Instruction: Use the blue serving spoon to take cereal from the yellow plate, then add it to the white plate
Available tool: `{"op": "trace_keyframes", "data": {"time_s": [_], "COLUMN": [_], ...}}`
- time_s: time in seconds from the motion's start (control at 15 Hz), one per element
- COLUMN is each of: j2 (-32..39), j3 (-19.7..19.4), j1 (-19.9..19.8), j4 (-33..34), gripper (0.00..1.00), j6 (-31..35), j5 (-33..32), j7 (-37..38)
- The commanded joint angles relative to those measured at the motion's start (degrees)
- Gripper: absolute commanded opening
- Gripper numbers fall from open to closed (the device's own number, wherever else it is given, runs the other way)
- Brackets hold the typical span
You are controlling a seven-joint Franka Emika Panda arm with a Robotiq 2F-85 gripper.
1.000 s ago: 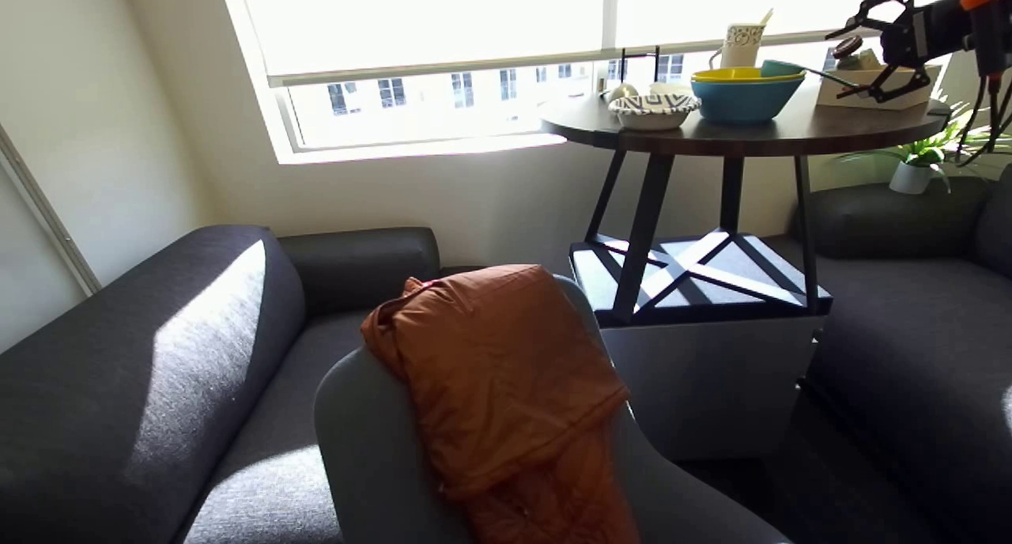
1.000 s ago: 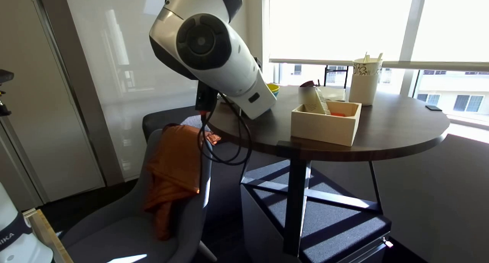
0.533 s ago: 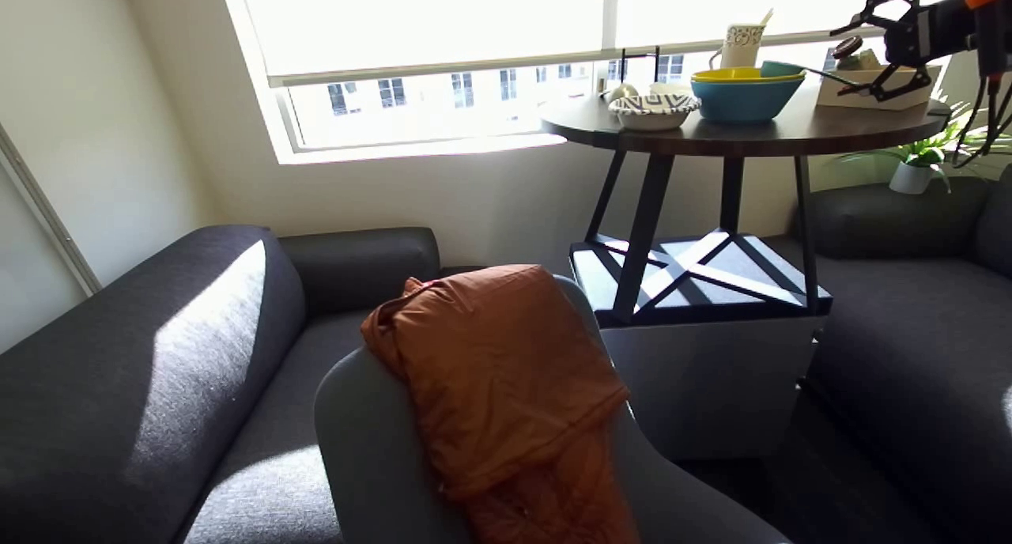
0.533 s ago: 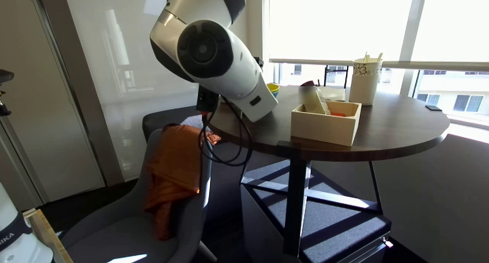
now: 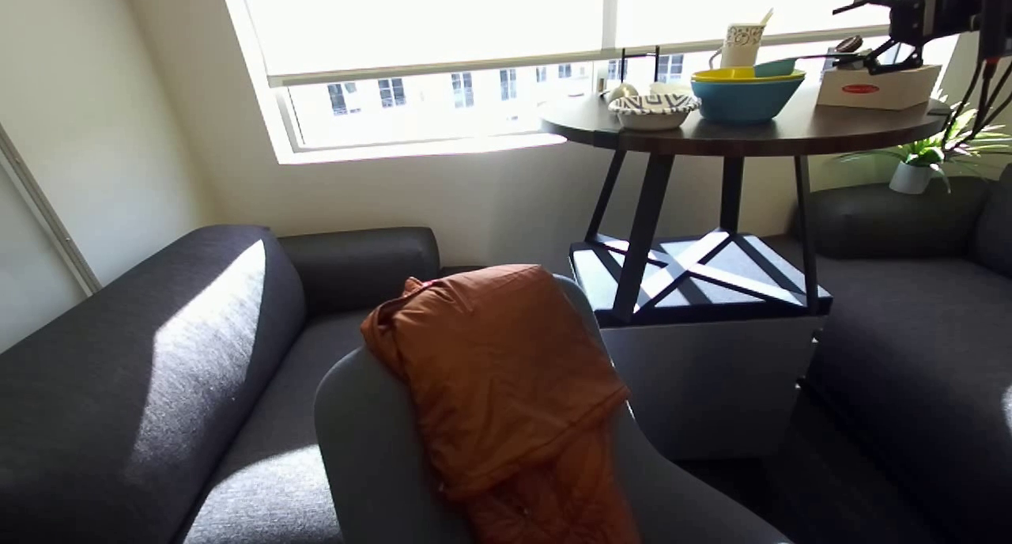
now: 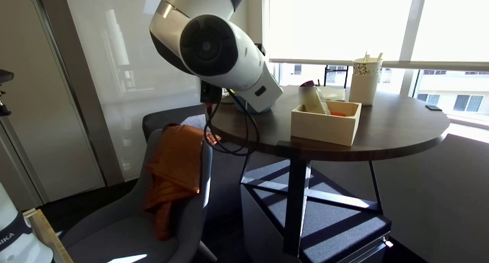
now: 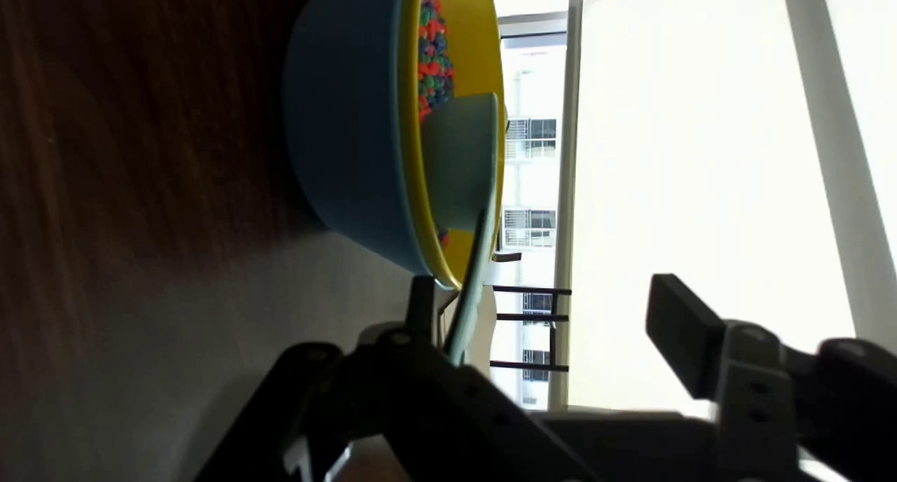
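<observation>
The yellow plate (image 5: 718, 75) is a deep yellow dish with a blue outside, standing on the round table. In the wrist view the yellow plate (image 7: 473, 30) holds small multicoloured cereal (image 7: 434, 62). The blue serving spoon (image 5: 773, 69) has its head in the yellow plate and its handle sticking out over the rim. My gripper (image 5: 843, 33) is wide open beside the plate. In the wrist view the spoon's handle (image 7: 471, 303) lies between my open jaws (image 7: 549, 303), close against the lower finger. The white plate (image 5: 653, 120), pale with a dark-patterned inside, stands beside the yellow plate.
A pale wooden box (image 5: 877, 89) with packets stands near my gripper; it also shows in an exterior view (image 6: 324, 127). A patterned cup (image 5: 742, 50) with utensils stands behind the yellow plate. A chair with an orange jacket (image 5: 506, 370) stands before the table (image 5: 791, 142).
My gripper has risen and moved slightly back, still open. The spoon's handle has lifted from sloping down to nearly level, and its head has shifted slightly further over the yellow plate.
</observation>
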Motion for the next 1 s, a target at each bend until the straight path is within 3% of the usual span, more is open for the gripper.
{"op": "trace_keyframes", "data": {"time_s": [0.0, 0.4, 0.47, 0.8, 0.93], "j2": [-0.5, -1.9, -2.3, -4.3, -6.5], "j3": [0.4, 0.4, 0.4, 0.5, 0.2], "j1": [-0.5, -0.5, -0.5, -0.5, -0.8], "j4": [0.3, -0.4, -0.6, -1.3, -1.7], "gripper": [0.47, 0.05, 0.01, 0.02, 0.02], "j6": [0.3, 1.1, 1.1, 1.1, 0.2], "j5": [3.4, 5.0, 5.0, 4.2, 0.3], "j7": [-3.7, -9.2, -9.9, -12.2, -12.6]}}
